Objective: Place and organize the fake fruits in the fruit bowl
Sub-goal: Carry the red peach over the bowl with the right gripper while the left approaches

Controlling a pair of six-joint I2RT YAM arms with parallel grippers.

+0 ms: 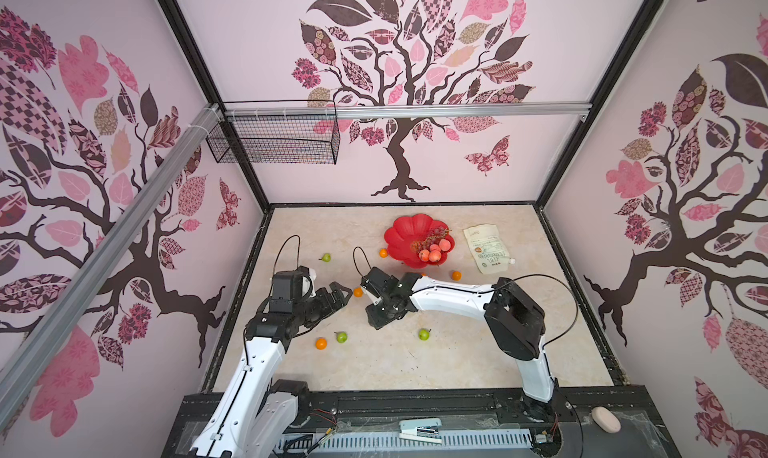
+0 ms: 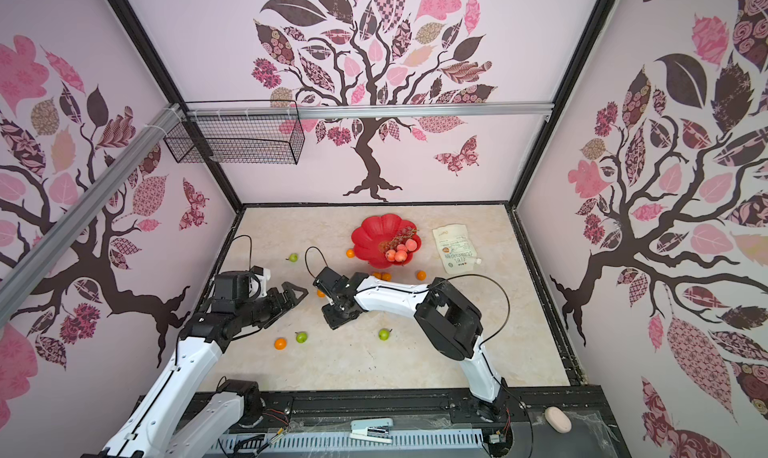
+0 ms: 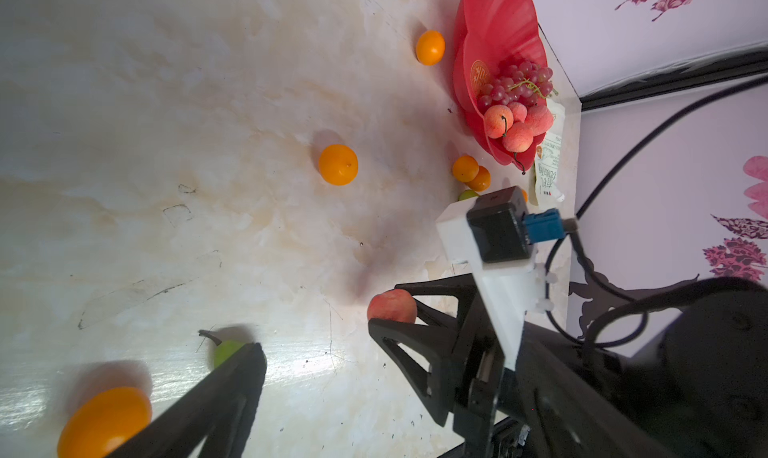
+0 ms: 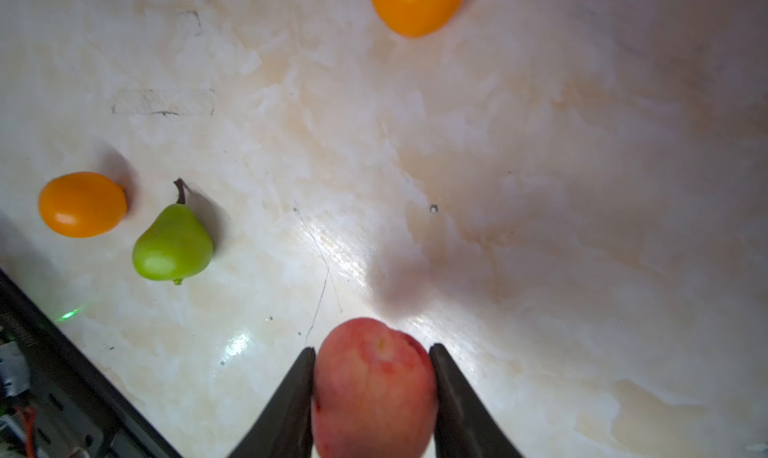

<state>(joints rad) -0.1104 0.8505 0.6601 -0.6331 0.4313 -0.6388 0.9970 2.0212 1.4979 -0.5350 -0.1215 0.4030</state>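
The red flower-shaped fruit bowl (image 1: 397, 232) (image 2: 365, 232) (image 3: 494, 20) stands at the back of the table. It holds a grape bunch (image 1: 435, 233) and several peaches (image 1: 432, 253). My right gripper (image 4: 372, 350) is shut on a pink-red peach (image 4: 374, 389) (image 3: 392, 306), low over the middle of the table. My left gripper (image 1: 344, 297) stands open just left of an orange ball (image 1: 358, 292). Loose fruits lie around: oranges (image 1: 383, 253) (image 1: 321, 344) (image 1: 456, 275) and green ones (image 1: 326, 257) (image 1: 341, 337) (image 1: 424, 334).
A printed paper packet (image 1: 488, 248) lies right of the bowl. A black wire basket (image 1: 274, 138) hangs on the back-left rail. Two more oranges (image 2: 381, 276) sit behind the right forearm. Walls close in three sides of the table.
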